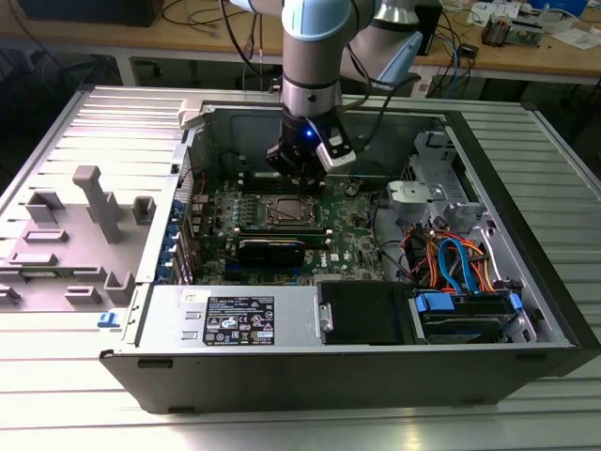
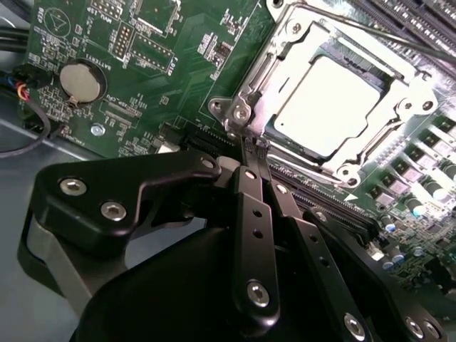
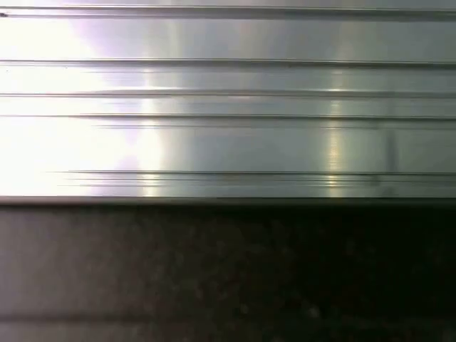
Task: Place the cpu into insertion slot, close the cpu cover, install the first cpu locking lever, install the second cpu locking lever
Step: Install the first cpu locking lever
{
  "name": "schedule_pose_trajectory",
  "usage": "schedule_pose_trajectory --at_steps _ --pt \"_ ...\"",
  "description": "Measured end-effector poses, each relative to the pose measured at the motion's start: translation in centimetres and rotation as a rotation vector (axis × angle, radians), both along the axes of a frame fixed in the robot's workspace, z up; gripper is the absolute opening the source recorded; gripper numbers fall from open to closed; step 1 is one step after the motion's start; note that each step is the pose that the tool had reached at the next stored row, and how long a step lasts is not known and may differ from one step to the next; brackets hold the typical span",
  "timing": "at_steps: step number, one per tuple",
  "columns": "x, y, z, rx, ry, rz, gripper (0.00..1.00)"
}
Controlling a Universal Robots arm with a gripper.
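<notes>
The cpu (image 2: 333, 105), a flat square chip with a pale metal top, sits in the insertion slot (image 1: 285, 211) on the green board at the case's centre. The cpu cover (image 2: 399, 92) lies closed around it. The gripper (image 2: 251, 144) has its fingers pressed together at the cover's corner. A coin battery (image 2: 80, 80) lies nearby on the board.

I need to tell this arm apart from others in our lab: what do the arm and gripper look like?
The arm has silver-grey tube sections with pale blue joint caps and a small blue light at the wrist. The gripper is matte black, with bolted linkage bars and silver screw heads.
</notes>
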State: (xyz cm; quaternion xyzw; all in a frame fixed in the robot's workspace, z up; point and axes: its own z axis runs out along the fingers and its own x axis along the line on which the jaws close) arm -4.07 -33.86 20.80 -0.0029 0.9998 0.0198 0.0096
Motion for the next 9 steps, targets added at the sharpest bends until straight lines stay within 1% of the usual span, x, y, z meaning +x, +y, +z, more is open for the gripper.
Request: schedule_pose_trajectory --at_steps 4,6,8,9 --pt "0.0 -0.03 0.23 -0.0071 -0.0001 0.0 0.11" --pt "0.0 -0.07 0.3 -0.0156 0.0 0.0 0.11" --pt "-0.01 -0.12 0.33 -0.021 0.0002 0.0 0.11" --pt "-0.01 -0.14 0.33 -0.0217 0.0001 0.0 0.11"
